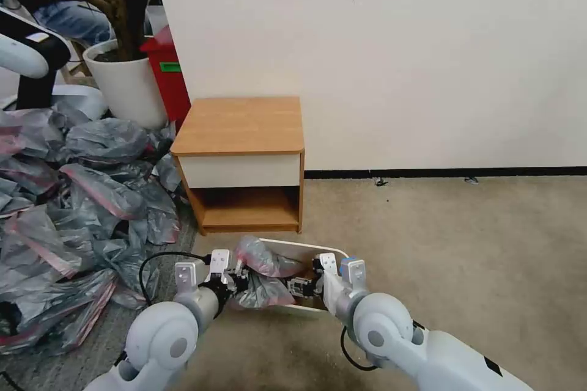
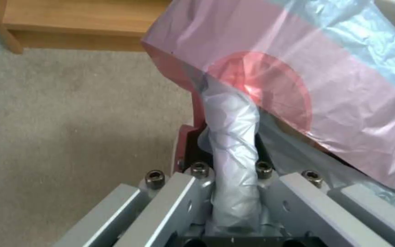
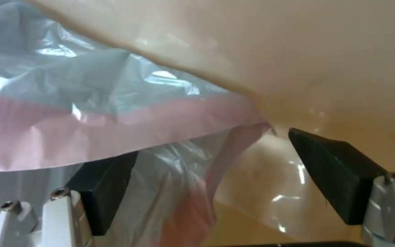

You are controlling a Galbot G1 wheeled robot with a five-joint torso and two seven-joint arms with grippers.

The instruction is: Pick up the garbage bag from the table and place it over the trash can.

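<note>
Garbage bag [image 1: 264,272] drapes the trash can [image 1: 306,248] below the table [image 1: 241,162]. Left gripper [image 1: 235,281] pinches it; right gripper [image 1: 302,286] is spread. Heaped grey bags [image 1: 67,208] crowd the left.

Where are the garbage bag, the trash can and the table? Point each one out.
garbage bag [image 1: 264,258]: head view, bunched grey film between the grippers.
trash can [image 1: 292,245]: head view, far rim.
table [image 1: 241,123]: head view, bare wooden top.
</note>
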